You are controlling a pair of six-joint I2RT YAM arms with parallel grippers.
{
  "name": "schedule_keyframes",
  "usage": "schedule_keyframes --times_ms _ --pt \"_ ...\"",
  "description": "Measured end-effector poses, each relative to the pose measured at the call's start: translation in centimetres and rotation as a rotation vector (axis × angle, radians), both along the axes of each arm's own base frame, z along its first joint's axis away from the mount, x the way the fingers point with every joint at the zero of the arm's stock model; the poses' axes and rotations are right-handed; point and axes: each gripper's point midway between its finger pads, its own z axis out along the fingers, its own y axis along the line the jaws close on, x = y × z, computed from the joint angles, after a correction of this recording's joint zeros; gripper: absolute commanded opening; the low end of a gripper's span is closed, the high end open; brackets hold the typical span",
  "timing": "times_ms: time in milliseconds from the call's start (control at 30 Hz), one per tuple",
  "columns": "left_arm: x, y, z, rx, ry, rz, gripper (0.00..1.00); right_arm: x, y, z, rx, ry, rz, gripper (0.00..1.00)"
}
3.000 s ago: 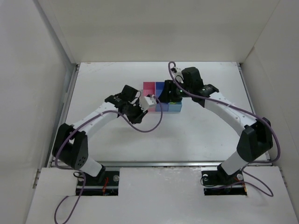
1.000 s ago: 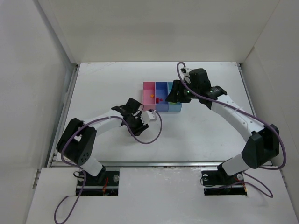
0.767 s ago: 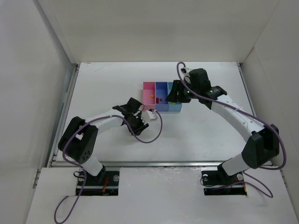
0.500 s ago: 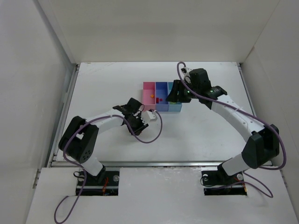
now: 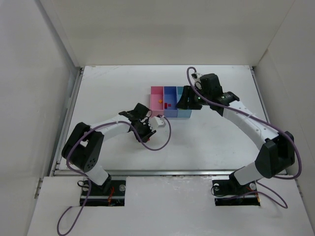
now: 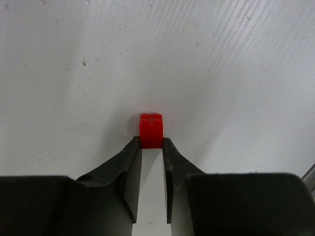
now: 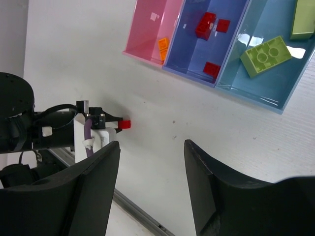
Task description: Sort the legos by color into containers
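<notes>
My left gripper [image 6: 151,142] is shut on a small red lego [image 6: 150,130], pinched at the fingertips low over the white table. In the top view it [image 5: 158,120] sits just in front of the tray's pink end. The right wrist view shows the same red lego [image 7: 124,124] at its tip. The tray has a pink bin [image 7: 142,29] with an orange lego [image 7: 163,48], a blue bin [image 7: 187,49] with three red legos [image 7: 206,24], and a cyan bin [image 7: 256,83] with two yellow-green legos [image 7: 266,55]. My right gripper [image 7: 151,147] is open and empty, above the tray's cyan end [image 5: 186,101].
White walls enclose the table on the left, back and right. A metal rail [image 5: 167,172] runs along the near edge. A purple cable [image 5: 157,142] loops beside the left wrist.
Since three seconds ago my left gripper has drawn back from the pink bin toward the near side. My right gripper has shifted slightly right. In the last second both grippers moved a little.
</notes>
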Motion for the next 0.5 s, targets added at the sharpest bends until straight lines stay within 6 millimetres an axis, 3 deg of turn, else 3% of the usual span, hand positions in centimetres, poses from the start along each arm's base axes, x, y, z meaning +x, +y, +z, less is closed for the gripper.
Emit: schedule_keyframes --times_ms 100,200,233,300,500 --pt "0.0 0.0 0.4 -0.008 -0.006 0.001 0.00 -0.3 0.0 -0.3 0.000 0.009 0.009 0.61" --pt "0.6 -0.4 2.3 -0.047 -0.038 0.004 0.00 -0.9 0.5 -0.3 0.025 0.011 0.055 0.61" --pt "1.0 -0.6 3.5 -0.068 -0.060 0.005 0.00 -1.2 0.8 -0.3 0.037 0.013 0.076 0.61" --pt "2.1 -1.5 6.4 -0.126 -0.116 0.003 0.00 -2.1 1.4 -0.2 0.083 0.022 0.130 0.74" --pt "4.7 -4.6 15.7 -0.321 -0.259 -0.021 0.00 -3.9 4.3 0.6 0.218 0.056 0.277 0.77"
